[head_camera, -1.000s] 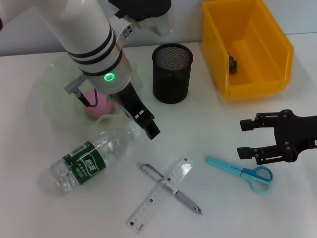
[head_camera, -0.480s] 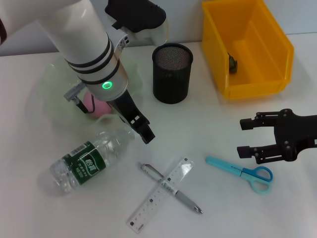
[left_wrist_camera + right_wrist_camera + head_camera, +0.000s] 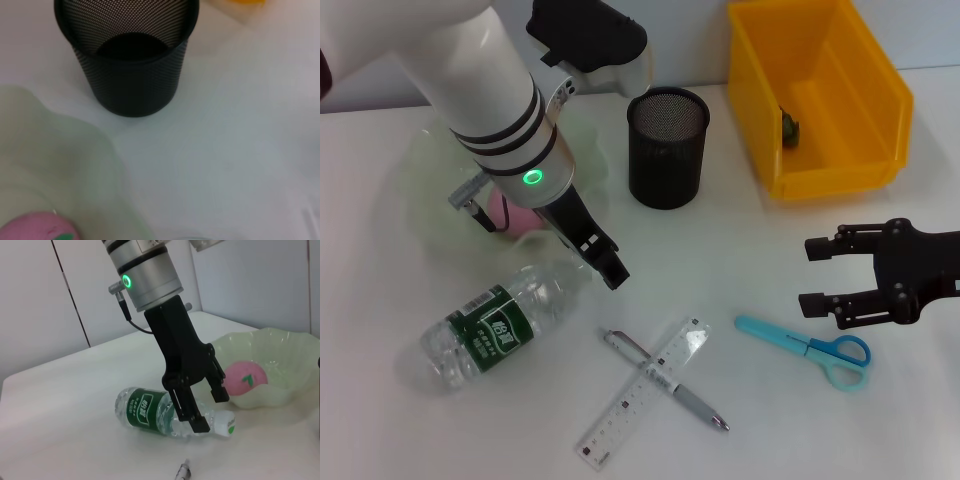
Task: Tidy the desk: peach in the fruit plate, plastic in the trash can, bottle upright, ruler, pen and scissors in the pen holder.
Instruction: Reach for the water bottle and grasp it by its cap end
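Note:
A pink peach (image 3: 513,214) lies in the pale green fruit plate (image 3: 420,190). The clear bottle (image 3: 495,325) with a green label lies on its side in front of the plate. My left gripper (image 3: 605,262) hangs open just above the bottle's neck, its fingers (image 3: 192,415) spread beside the cap. The right wrist view shows the bottle (image 3: 150,410) and peach (image 3: 245,380) too. A clear ruler (image 3: 642,392) lies across a grey pen (image 3: 695,405). The blue scissors (image 3: 810,347) lie under my open right gripper (image 3: 812,277). The black mesh pen holder (image 3: 667,147) stands empty.
A yellow bin (image 3: 815,95) at the back right holds a small dark green item (image 3: 788,128). The left wrist view shows the pen holder (image 3: 127,60), the plate's rim (image 3: 60,160) and the peach (image 3: 37,227).
My left arm has come down a little, keeping its open gripper over the bottle's neck. The right arm has not moved.

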